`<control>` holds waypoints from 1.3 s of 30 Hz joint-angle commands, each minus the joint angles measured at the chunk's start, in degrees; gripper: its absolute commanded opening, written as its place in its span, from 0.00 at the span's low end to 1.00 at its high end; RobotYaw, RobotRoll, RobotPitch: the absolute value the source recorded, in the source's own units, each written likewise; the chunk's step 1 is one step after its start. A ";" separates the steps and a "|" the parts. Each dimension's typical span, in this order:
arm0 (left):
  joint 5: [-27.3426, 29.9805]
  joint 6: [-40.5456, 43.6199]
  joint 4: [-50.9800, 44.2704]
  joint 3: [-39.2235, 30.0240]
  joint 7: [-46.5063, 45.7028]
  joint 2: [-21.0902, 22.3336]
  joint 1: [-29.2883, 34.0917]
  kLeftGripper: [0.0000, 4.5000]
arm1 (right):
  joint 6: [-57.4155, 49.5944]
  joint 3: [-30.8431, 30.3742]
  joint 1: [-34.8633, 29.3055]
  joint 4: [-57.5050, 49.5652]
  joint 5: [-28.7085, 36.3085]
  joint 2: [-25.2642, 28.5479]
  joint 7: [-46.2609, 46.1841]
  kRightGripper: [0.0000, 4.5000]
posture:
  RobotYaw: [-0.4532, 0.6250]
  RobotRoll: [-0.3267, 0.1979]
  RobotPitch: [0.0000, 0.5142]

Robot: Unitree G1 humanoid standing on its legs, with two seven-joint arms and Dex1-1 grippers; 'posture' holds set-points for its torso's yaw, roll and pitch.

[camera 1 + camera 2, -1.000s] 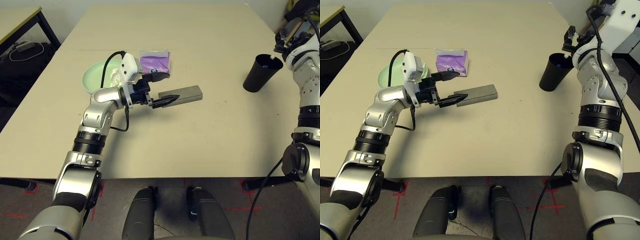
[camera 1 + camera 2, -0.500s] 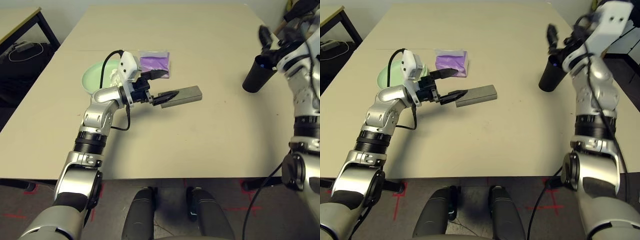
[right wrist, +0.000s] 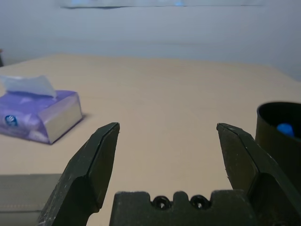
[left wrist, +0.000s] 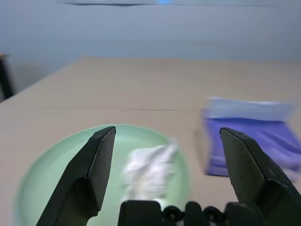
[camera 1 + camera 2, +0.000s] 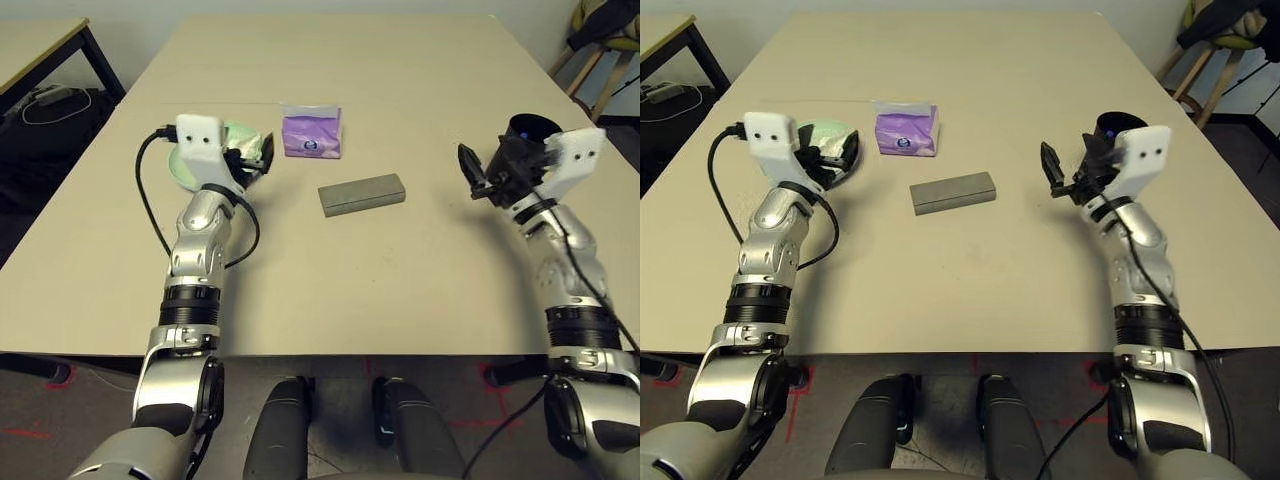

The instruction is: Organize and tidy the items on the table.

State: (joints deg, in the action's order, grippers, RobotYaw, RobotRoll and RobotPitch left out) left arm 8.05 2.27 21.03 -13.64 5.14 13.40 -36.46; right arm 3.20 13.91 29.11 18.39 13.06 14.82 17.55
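While both arms hang above the beige counter (image 5: 400,300) with nothing in their grip, the tidying things lie spread across its middle. The left gripper (image 4: 167,165) has its jaws spread wide and empty, pointing over the pale green plate (image 4: 56,165), which holds a crumpled white tissue (image 4: 148,172). Just beside that plate, toward the centre, sits the purple tissue pack (image 5: 311,135). Nearer the robot and a little to the right of the pack lies the grey glasses case (image 5: 362,194), apart from both. The right gripper (image 3: 167,160) is likewise released, jaws wide, hovering close beside the black cup (image 3: 280,136), which has something blue inside it.
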 commanded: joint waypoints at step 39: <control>3.66 -4.79 0.48 -1.28 9.89 4.82 12.09 1.00 | -0.81 3.04 -3.07 3.68 0.22 3.29 -3.73 1.00 | 0.51 0.62 0.14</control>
State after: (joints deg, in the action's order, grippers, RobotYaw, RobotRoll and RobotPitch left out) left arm 11.37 -3.26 20.37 -15.14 14.52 17.58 -24.18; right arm 2.08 16.59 26.98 22.87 13.48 17.69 14.53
